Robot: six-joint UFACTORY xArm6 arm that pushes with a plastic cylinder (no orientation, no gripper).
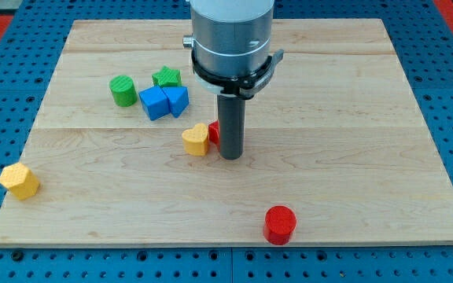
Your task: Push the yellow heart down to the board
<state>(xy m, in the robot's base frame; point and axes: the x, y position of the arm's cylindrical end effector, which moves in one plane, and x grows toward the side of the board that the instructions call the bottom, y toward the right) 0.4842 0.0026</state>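
Fingers were absent from this rig; my tip [231,156] stood near the board's middle, just right of the yellow heart [197,140], with a red block [214,131] partly hidden between them. To send the heart toward the view's bottom cleanly, the tip would likely need to get above it, then push straight down, clear of the red cylinder [280,224].

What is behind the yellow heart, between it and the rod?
A red block shows only as a sliver beside the yellow heart; my tip stands right of it. Its shape is covered.
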